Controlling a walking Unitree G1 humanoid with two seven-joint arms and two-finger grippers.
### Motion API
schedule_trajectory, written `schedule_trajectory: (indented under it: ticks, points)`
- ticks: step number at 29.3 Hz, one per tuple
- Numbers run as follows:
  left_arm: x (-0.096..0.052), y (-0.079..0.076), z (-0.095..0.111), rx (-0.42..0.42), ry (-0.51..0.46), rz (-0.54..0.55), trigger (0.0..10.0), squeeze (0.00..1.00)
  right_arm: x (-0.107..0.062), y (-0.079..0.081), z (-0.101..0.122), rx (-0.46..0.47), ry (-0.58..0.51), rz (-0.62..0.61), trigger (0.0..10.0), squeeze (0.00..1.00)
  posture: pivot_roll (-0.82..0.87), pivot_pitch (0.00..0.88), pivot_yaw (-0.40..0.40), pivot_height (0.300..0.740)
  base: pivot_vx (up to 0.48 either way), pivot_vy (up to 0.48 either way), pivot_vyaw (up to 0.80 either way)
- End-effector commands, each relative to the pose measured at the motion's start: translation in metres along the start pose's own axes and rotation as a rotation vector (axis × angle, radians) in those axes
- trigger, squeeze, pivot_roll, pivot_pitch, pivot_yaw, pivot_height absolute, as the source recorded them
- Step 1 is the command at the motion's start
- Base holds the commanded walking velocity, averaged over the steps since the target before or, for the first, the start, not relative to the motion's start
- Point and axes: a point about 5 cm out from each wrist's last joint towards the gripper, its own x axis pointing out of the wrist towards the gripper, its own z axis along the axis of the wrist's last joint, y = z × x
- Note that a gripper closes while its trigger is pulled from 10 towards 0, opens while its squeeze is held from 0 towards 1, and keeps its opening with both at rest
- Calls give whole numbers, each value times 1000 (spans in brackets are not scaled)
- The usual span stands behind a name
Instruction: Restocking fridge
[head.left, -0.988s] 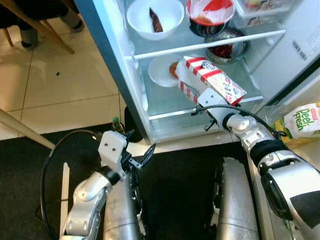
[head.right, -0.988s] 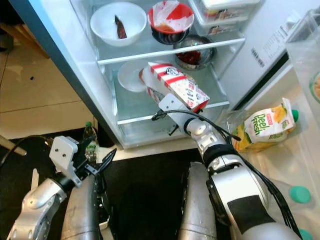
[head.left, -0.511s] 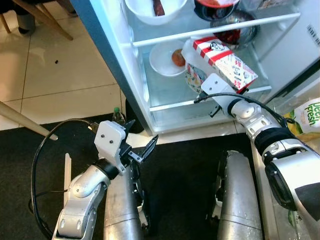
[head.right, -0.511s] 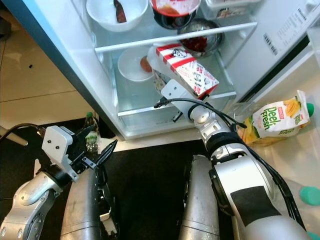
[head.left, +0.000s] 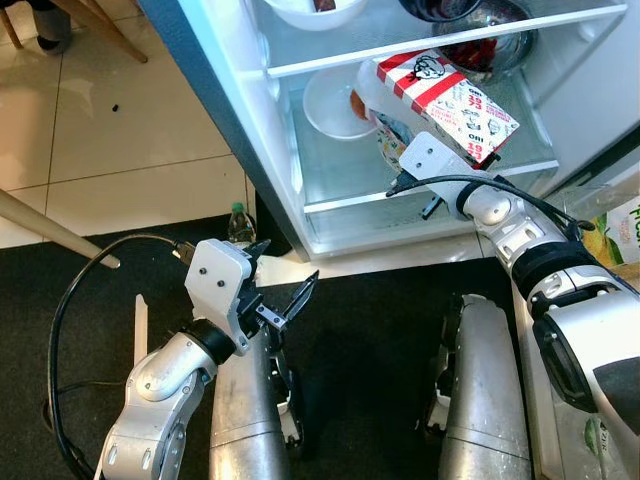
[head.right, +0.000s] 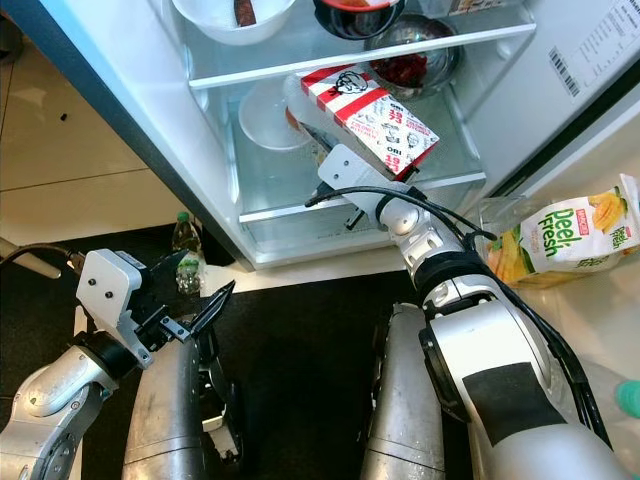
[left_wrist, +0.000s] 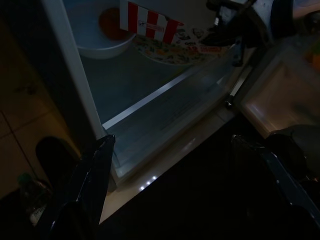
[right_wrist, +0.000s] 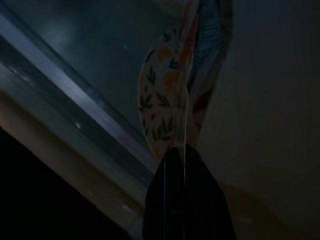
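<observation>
The right gripper (head.left: 400, 150) reaches into the open fridge (head.left: 240, 120) above the lower glass shelf (head.left: 420, 185), its jaws pinching a plate (right_wrist: 165, 95) printed with leaves and orange fruit. The plate is open side up, and in the right wrist view its rim runs down between the two black fingers (right_wrist: 185, 200), which sit pressed close on it. A red-and-white striped carton (head.left: 440, 90) lies tilted over the gripper and touches the plate's upper side; whether the jaws also grip it I cannot tell. Just behind, on the same shelf, sits a white bowl (head.left: 335, 100) with something orange in it. On the shelf above stand a white dish (head.right: 235, 15) and a metal bowl (head.right: 410, 65) holding red food.

The left gripper (head.left: 280, 300) hangs low over the dark mat (head.left: 370, 330) in front of the fridge, jaws spread wide and holding nothing. A small green-capped bottle (head.left: 238, 225) stands on the floor beside the fridge's corner. To the right, a juice pouch (head.right: 570, 240) lies on its side on a pale surface.
</observation>
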Motion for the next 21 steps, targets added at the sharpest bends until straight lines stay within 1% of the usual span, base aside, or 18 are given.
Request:
schedule_trajectory:
  ticks: [1,3,4,5,8,10,11,14,17,19,20,21]
  points:
    - [-4,-5,-3,-15,31,-18,10000,0,-1,1,-10,-48,27,26,10000,0,191,605,83,500,0,0,0]
    - [-4,-7,-2,-20,31,-20,10000,0,-3,-4,-13,-66,30,23,10000,0,191,605,83,500,0,0,0]
    - [-4,-7,-2,-20,31,-20,10000,0,-3,-4,-13,-66,30,23,10000,0,191,605,83,500,0,0,0]
    - [-5,-8,-2,-23,34,-20,10000,0,-4,-8,-16,-68,29,24,10000,0,195,602,83,500,0,0,0]
    - [-5,-8,-2,-27,36,-20,10000,0,-6,-13,-17,-77,11,28,10000,0,195,602,83,500,0,0,0]
    - [-5,-9,-1,-29,36,-21,10000,0,-8,-20,-16,-45,-25,31,10000,0,201,601,82,500,0,0,0]
    - [-6,-9,0,-33,36,-19,10000,0,-9,-25,-15,-7,-44,33,10000,0,201,601,82,500,0,0,0]
    - [-6,-10,0,-35,38,-19,10000,0,-10,-29,-13,26,-66,47,10000,0,203,601,82,500,0,0,0]
    - [-6,-11,0,-36,40,-19,10000,0,-11,-30,-13,37,-73,56,10000,0,201,598,81,500,0,0,0]
    - [-6,-12,-1,-39,42,-21,10000,0,-11,-29,-12,43,-85,86,10000,0,199,597,81,500,0,0,0]
    - [-5,-13,-1,-43,41,-23,10000,0,-11,-25,-12,9,-83,111,10000,0,194,596,82,500,0,0,0]
    - [-5,-14,-1,-46,41,-26,10000,0,-10,-21,-14,-45,-74,133,10000,0,194,596,82,500,0,0,0]
